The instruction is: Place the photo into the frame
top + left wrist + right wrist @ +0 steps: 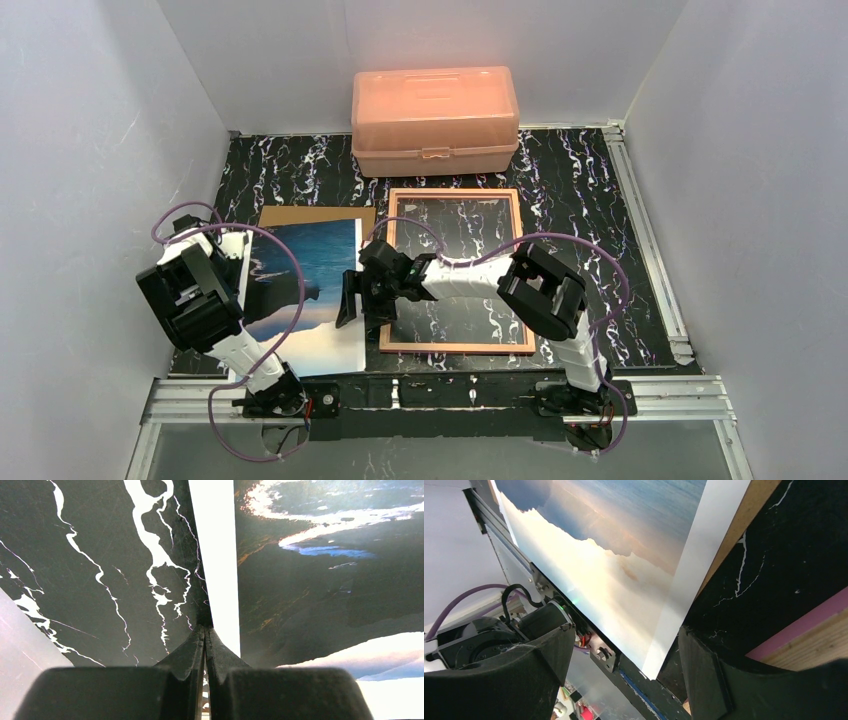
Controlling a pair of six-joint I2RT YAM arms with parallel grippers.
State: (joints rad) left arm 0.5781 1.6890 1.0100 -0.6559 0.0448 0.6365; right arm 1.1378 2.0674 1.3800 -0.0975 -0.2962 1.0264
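Shows the photo (305, 275) lying picture side up at 9 o'clock on the table (570, 180), partly over a brown board (300, 213), with the board's far edge peeking out toward 12 o'clock. Shows the frame (455, 347) lying flat just beside the photo, at its 3 o'clock, tan border upward, pane clear down to the marbled tabletop, nothing inside. Places a salmon lidded box (435, 115) at 12 o'clock, behind the frame and apart from it. Finds the right gripper (350, 300) stretched past the frame's near left corner toward 9 o'clock, jaws spread wide, the photo's near right corner in the gap between them, not clamped; holding nothing. Finds the left gripper (205, 630) pinched fully together, tips down at the photo's white margin on the 9 o'clock side; cannot tell from the wrist view whether pinching the paper or merely pressing beside it. Judged an early stage: both grippers at the photo's edges, but the sheet not lifted, not over the frame, not seated. Left to do, by this reading: secure a hold on the sheet, carry it toward 3 o'clock, square it with the opening, lay it against the pane. Possibly the board on top afterwards, though not demanded by the task.
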